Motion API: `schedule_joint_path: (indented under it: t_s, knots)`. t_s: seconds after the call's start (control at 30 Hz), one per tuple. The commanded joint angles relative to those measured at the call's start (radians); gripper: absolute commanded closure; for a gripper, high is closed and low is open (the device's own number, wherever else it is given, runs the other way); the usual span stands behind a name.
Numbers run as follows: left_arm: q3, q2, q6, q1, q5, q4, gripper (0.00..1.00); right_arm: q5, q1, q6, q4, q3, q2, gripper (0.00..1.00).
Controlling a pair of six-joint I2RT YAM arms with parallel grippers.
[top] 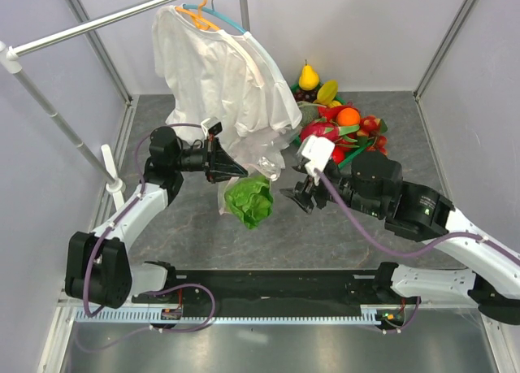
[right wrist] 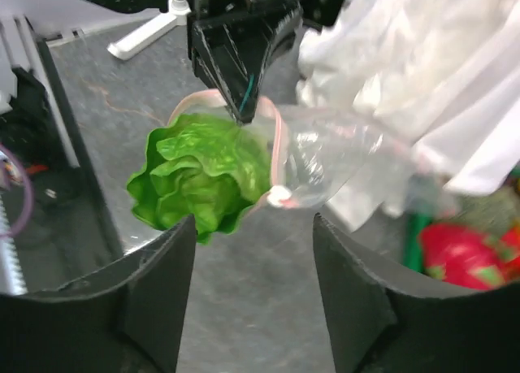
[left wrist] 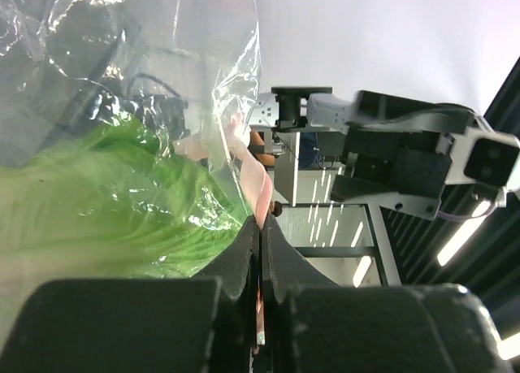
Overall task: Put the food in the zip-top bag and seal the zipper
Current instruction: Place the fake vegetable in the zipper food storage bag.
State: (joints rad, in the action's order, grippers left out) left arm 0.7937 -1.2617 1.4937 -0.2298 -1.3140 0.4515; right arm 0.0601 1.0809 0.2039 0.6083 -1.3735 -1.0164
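Top external showed the left jaws shut tight on the zipper (top: 244, 171) of the zip-top bag (top: 264, 158), holding it up off the bench (top: 187, 227) just beneath a white shirt (top: 219, 72) on a hanger. The lettuce (top: 250, 201) sat in the bag's mouth. In the right wrist view much of its leaf lay outside the loop of pink strip, with the small white tab (right wrist: 280, 197) just beside it. The left wrist view saw it through the clear plastic. The right jaws stood wide apart and held nothing, facing the lettuce from close by without touching it. The rest of the food (top: 341, 121) lay heaped at the far right of the bench, behind the right arm.
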Motion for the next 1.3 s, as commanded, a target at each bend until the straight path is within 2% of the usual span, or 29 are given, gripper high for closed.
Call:
schedule_joint_path:
  t_s: [0.0, 0.03, 0.17, 0.3, 0.53, 0.73, 1.07, 1.27]
  knots:
    - [-0.005, -0.018, 0.049, 0.007, 0.022, 0.082, 0.98, -0.094, -0.126, -0.415, -0.021, 0.115, 0.024, 0.4]
    - [-0.005, -0.022, 0.057, 0.009, 0.022, 0.087, 0.98, -0.103, -0.174, -0.482, -0.027, 0.163, 0.027, 0.42]
    - [-0.001, -0.031, 0.088, 0.026, 0.022, 0.121, 0.98, -0.121, -0.228, -0.607, -0.074, 0.279, 0.038, 0.54]
    - [-0.008, -0.042, 0.12, 0.029, 0.025, 0.162, 0.98, -0.306, -0.272, -0.727, -0.272, 0.445, 0.056, 0.57]
    - [-0.027, -0.033, 0.151, 0.038, 0.041, 0.188, 0.98, -0.381, -0.28, -0.834, -0.59, 0.64, 0.092, 0.55]
    - [-0.062, -0.034, 0.188, 0.044, 0.059, 0.237, 0.98, -0.352, -0.28, -0.96, -0.827, 0.764, 0.062, 0.55]
    - [-0.076, -0.053, 0.195, 0.046, 0.07, 0.263, 0.98, -0.309, -0.28, -1.026, -1.057, 0.941, 0.064, 0.55]
    - [-0.06, -0.061, 0.186, 0.047, 0.067, 0.247, 0.98, -0.29, -0.28, -1.032, -1.098, 1.014, 0.094, 0.53]
